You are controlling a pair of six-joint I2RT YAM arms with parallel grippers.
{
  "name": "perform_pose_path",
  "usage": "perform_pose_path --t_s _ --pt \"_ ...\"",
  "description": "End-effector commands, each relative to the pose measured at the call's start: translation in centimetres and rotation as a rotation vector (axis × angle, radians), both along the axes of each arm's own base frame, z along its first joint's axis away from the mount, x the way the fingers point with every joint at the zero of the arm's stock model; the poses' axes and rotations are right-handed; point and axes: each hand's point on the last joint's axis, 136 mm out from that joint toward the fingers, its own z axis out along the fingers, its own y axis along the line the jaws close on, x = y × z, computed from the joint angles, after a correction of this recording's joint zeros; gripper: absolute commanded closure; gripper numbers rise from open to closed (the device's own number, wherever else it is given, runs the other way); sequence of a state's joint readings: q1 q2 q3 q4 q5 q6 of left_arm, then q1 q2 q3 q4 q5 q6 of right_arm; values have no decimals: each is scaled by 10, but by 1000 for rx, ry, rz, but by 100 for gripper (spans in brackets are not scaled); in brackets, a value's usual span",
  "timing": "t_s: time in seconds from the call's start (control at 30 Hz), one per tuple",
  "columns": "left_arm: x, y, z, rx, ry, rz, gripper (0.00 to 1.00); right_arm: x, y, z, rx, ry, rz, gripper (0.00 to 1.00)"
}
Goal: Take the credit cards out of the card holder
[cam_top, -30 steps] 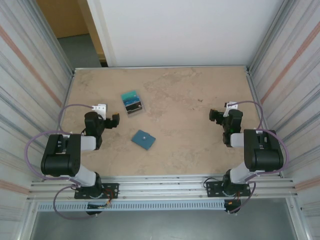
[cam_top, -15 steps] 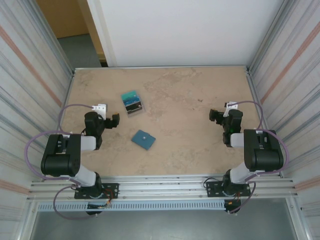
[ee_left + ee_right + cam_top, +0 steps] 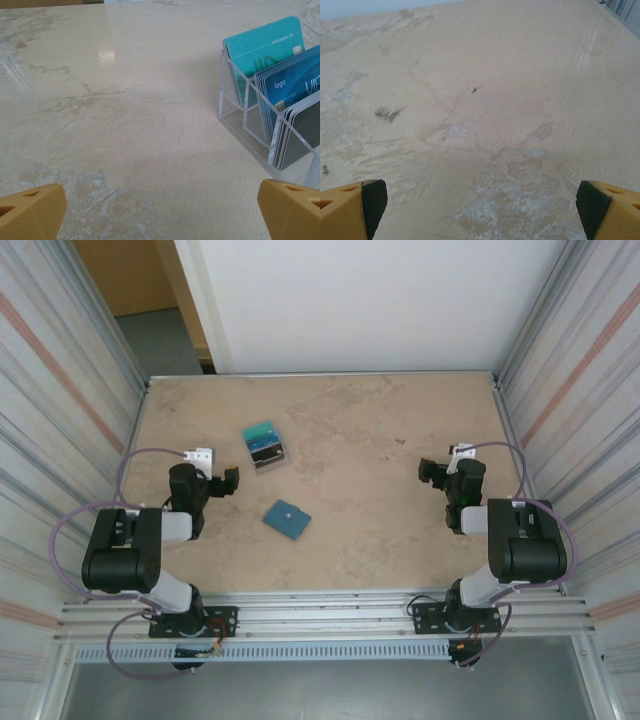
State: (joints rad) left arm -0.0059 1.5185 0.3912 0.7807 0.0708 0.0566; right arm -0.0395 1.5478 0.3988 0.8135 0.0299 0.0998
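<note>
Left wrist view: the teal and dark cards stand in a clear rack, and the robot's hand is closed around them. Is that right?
Not quite. The left wrist view shows the left hand open, its fingertips wide apart and short of the clear rack, touching nothing. The teal and dark cards do stand in that rack.

Table: beige marbled surface with pale worn patches. 2 small dark specks and 1 dark smudge lie on it, apart. White panel stands behind the far edge. 2 ribbed metal walls flank the left and right edges.
</note>
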Motion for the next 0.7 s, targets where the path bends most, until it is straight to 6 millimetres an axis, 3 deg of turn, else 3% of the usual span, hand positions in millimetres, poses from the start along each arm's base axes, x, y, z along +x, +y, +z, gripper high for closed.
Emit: perform_pose_path --t_s 0.0,0.17,0.33,0.5,0.67 --pt "7 0 13 9 -36 -8 1 1 -1 3 -8 -8 -4 1" --pt "9 4 16 9 -27 19 1 4 3 6 4 6 26 1" --pt "7 7 32 11 -26 32 2 4 0 8 9 5 15 1" --pt "-5 14 58 6 -72 80 1 11 -3 27 1 84 -8 1" --pt "-20 18 86 -119 -92 156 1 8 5 60 -39 49 5 1"
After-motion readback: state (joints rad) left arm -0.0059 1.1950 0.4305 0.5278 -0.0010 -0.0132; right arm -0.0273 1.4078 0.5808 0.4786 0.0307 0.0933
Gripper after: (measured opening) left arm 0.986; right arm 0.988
